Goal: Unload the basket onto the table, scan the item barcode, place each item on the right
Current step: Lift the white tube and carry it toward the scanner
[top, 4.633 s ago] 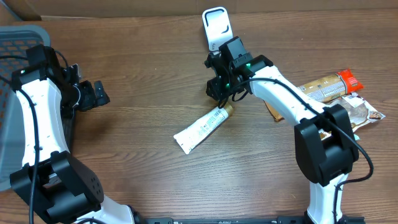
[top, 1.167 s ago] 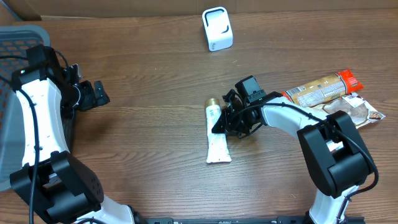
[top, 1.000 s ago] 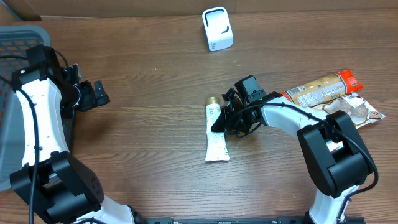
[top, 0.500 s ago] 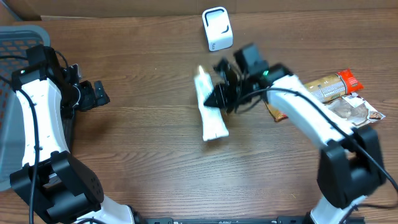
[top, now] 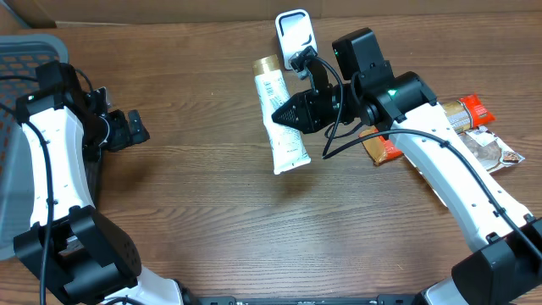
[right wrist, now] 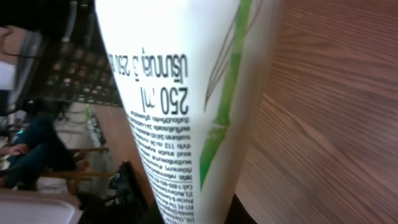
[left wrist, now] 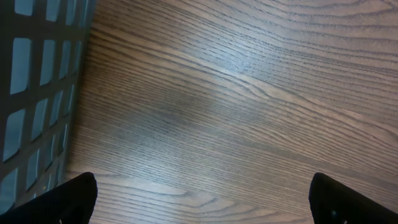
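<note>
A white tube (top: 279,119) with a gold cap is held above the table, cap toward the far side, by my right gripper (top: 294,113), which is shut on its middle. The white scanner (top: 294,38) stands just beyond the tube's cap end, at the back centre. In the right wrist view the tube (right wrist: 186,93) fills the frame, showing small printed text and a green stalk design; no barcode shows there. My left gripper (top: 127,129) is open at the far left, and its dark fingertips (left wrist: 68,199) stand wide over bare wood.
A grey slatted basket (top: 25,51) sits at the left edge, seen close beside the left wrist as the basket (left wrist: 31,93). Snack packets (top: 440,119) and a clear wrapper (top: 489,152) lie at the right, with a brown bar (top: 381,148) under the right arm.
My right gripper picked the tube up from the table's middle and carried it up and toward the far side, close to the scanner. The left arm has not moved.
</note>
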### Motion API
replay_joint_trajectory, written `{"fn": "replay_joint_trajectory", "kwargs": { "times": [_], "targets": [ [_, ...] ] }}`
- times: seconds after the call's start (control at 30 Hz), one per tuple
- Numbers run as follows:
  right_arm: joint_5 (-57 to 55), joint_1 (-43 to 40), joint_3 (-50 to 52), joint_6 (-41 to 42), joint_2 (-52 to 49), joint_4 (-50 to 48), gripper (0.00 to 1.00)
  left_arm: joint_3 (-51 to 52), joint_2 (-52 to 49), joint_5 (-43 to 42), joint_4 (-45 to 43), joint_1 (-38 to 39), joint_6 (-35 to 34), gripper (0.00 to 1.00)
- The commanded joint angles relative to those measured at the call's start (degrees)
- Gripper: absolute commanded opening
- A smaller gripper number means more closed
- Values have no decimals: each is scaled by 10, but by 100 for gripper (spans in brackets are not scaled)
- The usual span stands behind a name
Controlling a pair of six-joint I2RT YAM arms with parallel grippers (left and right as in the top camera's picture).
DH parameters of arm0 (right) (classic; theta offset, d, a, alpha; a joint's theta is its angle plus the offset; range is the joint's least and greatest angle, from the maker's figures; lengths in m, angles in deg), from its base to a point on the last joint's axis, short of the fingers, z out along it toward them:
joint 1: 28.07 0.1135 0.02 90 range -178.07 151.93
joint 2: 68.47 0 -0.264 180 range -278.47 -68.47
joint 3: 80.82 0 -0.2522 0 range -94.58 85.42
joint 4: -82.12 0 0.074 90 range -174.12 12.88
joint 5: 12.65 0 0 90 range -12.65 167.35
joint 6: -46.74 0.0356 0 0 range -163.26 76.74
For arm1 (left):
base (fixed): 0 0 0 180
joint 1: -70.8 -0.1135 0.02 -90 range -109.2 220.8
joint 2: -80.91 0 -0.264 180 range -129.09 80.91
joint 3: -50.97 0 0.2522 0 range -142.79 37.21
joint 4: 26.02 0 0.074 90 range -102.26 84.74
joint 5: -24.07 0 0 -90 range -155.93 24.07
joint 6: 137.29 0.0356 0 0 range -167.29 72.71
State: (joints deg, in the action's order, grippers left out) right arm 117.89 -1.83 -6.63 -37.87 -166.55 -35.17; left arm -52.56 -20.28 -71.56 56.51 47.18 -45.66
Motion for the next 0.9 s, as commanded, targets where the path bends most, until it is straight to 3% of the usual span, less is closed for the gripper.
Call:
{"fn": "replay_joint_trajectory", "kwargs": {
  "times": [0.0, 0.2, 0.37, 0.6, 0.73, 0.87],
  "targets": [
    [-97, -4, -49, 18, 16, 22, 3, -7, -4, -2, 0, 1, -8, 100],
    [-376, -1, -221, -2, -12, 100, 3, -7, -4, -2, 0, 1, -8, 99],
    [-541, 5, -282, -100, -60, 67, 4, -7, -4, -2, 0, 1, -8, 100],
    [-650, 4, -281, -162, -129, 7, 4, -7, -4, -2, 0, 1, -8, 100],
    [-665, 4, -281, -273, -157, -24, 4, -7, -4, -2, 0, 1, -8, 100],
    [-751, 4, -281, -342, -191, -83, 4, -7, -4, -2, 0, 1, -8, 100]
  ]
}}
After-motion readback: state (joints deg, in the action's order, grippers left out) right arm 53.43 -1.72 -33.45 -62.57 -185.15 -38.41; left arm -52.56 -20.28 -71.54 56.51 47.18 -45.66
